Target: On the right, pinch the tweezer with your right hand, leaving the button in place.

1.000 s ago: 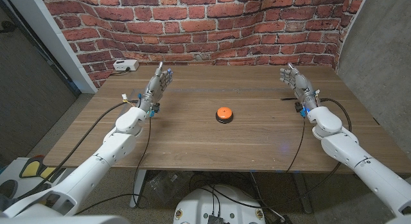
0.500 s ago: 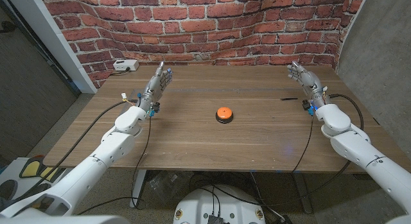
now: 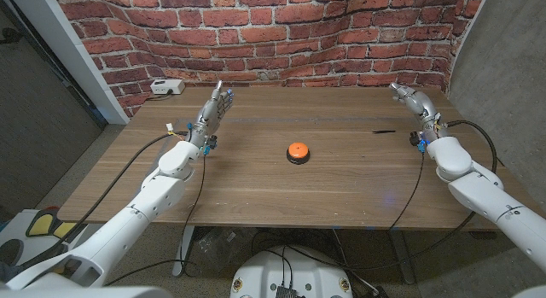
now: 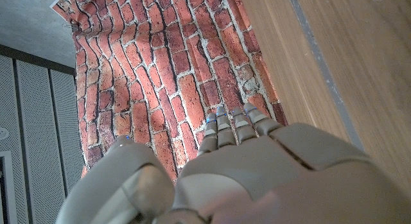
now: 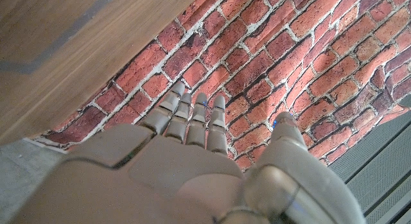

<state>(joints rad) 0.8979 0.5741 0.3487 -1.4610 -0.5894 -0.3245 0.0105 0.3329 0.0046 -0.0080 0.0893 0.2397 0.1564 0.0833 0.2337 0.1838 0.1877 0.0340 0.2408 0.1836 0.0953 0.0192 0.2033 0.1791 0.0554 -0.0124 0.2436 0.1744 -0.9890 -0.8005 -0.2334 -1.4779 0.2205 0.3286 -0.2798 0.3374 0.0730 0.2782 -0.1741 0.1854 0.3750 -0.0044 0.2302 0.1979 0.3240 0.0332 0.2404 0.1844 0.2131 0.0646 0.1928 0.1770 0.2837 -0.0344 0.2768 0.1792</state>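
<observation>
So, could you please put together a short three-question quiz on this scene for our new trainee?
1. True or false: the right hand already grips the thin dark tweezer.
2. Which thing sits nearest the middle of the brown wooden table? A) the round orange button B) the small white box C) the tweezer
3. Fill in: the left hand holds ____.

Key
1. False: it is apart from the tweezer, fingers spread, holding nothing.
2. A
3. nothing
</observation>
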